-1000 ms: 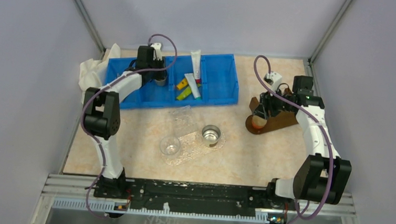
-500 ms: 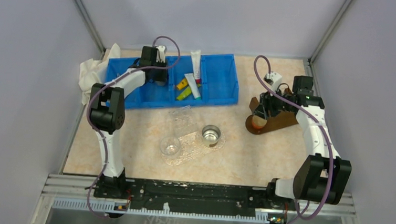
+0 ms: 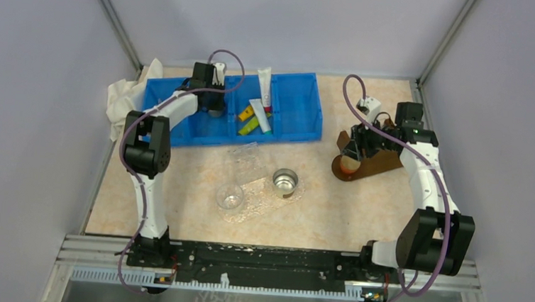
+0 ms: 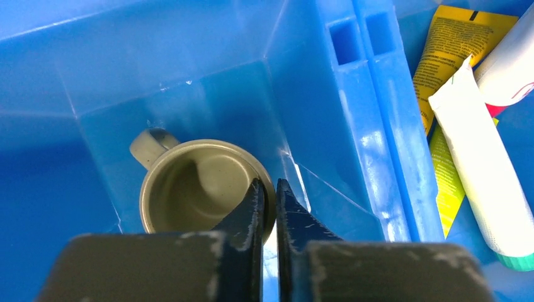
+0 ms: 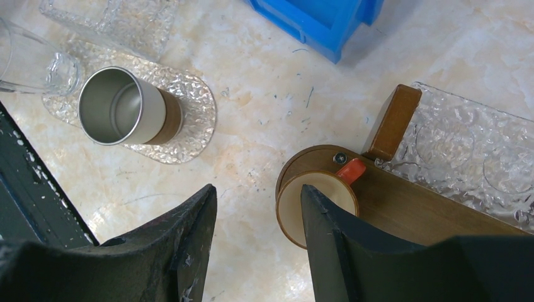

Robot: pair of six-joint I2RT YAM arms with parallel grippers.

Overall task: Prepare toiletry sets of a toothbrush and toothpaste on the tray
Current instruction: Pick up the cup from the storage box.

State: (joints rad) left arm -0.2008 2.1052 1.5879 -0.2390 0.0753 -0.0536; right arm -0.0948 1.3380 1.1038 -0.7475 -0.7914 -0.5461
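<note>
1. The surface point(image 3: 346, 206) is carrying everything, with a white cloth point(image 3: 123, 95) lying at its far left corner.
2. The blue bin point(image 3: 296, 103) is sitting along the far edge, divided into compartments.
3. The wooden tray point(image 5: 409, 207) is lying to the right of the bin, with a cream cup point(image 5: 312, 207) standing on its rounded end.
4. The right end effector point(image 5: 258, 192) is hovering over the cream cup with its jaws standing well apart, gripping nothing.
5. The left end effector point(image 4: 267, 195) is reaching into the bin's second compartment from the left. Its jaws are pinching almost together on the rim of a tan mug point(image 4: 189, 189), one finger inside and one outside.
6. A steel cup point(image 5: 116, 104) is standing on a clear oval mat point(image 5: 189, 119) near the middle of the surface, and a glass point(image 5: 25, 63) is standing just beside it.
7. The toothpaste point(image 4: 485, 182) is lying in the bin's third compartment from the left: a white tube is resting across a yellow tube point(image 4: 456, 38).
</note>
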